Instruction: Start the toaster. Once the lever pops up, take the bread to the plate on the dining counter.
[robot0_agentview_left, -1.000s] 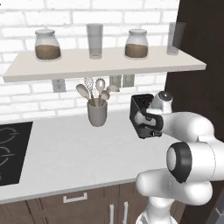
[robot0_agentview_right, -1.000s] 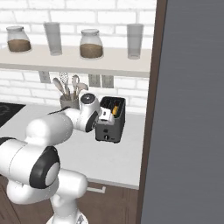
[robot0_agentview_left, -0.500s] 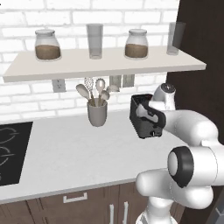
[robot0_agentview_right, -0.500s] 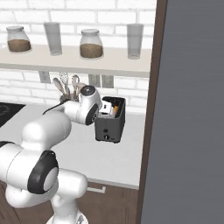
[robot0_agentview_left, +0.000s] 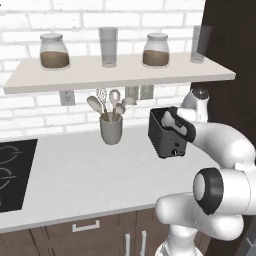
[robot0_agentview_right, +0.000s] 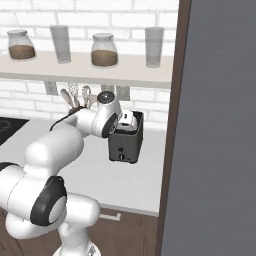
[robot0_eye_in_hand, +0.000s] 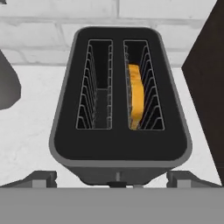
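Note:
The black toaster (robot0_agentview_left: 166, 140) (robot0_agentview_right: 125, 146) stands on the pale worktop against the brick wall. Seen from above, it has two slots (robot0_eye_in_hand: 120, 105). The bread (robot0_eye_in_hand: 136, 94), a yellowish slice, sits down in the right-hand slot; the left slot is bare. My gripper (robot0_eye_in_hand: 114, 180) hovers just above the toaster's near end, open wide, one fingertip (robot0_eye_in_hand: 41, 178) off each side of the body and nothing between them. My hand (robot0_agentview_left: 176, 125) (robot0_agentview_right: 128, 122) covers the toaster's top. The plate and the dining counter are out of view.
A grey utensil cup (robot0_agentview_left: 111, 129) (robot0_agentview_right: 75, 102) stands left of the toaster. Low overhead runs a shelf (robot0_agentview_left: 120, 74) with jars and glasses. A dark tall panel (robot0_agentview_right: 215, 125) closes the right side. A black cooktop (robot0_agentview_left: 12, 170) lies at the far left.
My hand has swung up from the toaster's front to above the height of its top. The jaws stayed open. The toaster has not moved.

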